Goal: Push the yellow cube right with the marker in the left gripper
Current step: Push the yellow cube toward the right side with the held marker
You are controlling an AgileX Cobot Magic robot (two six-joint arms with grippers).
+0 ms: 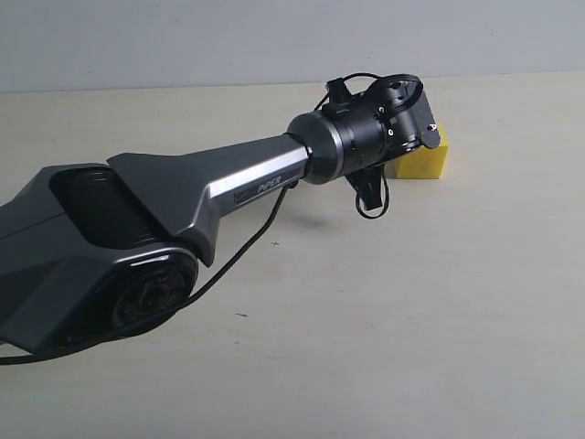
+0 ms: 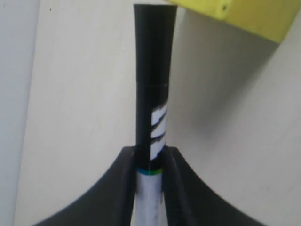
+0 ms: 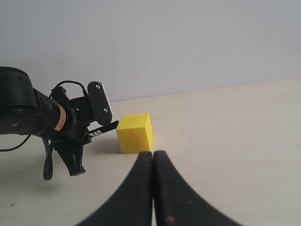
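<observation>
The yellow cube [image 1: 422,157] rests on the pale table, half hidden behind my left gripper [image 1: 407,114]. In the left wrist view my left gripper [image 2: 150,153] is shut on the marker [image 2: 153,80]; its black cap end points past the jaws and its tip stands right beside the yellow cube's [image 2: 244,16] corner. From the right wrist view the marker [image 3: 104,128] reaches the left face of the yellow cube [image 3: 135,133], touching or nearly so. My right gripper [image 3: 153,155] is shut on nothing, high over the table, well away from the cube.
The dark grey arm marked "PiPER" [image 1: 210,192] stretches from the lower left across the table [image 1: 411,311], with a black cable [image 1: 247,242] hanging under it. A pale wall [image 1: 228,41] backs the table.
</observation>
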